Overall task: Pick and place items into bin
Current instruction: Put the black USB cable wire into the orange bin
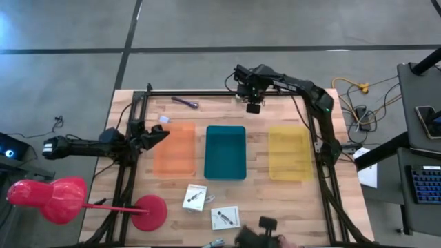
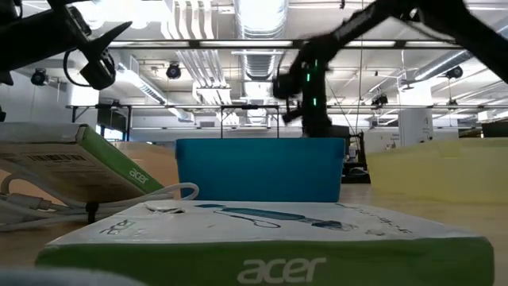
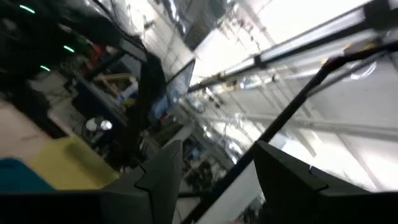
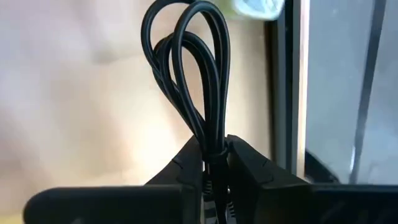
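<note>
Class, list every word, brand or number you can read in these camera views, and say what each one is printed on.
"acer": on the front edge of the near green and white box, low view.
"acer": on the side of the tilted green and white box behind it.
Small print on that tilted box's top: too blurred to read.
Dark prints on the white packets in the high view: too small.

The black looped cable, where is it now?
The black looped cable is pinched in the right gripper at the table's far edge, beyond the teal bin in the high view.
</note>
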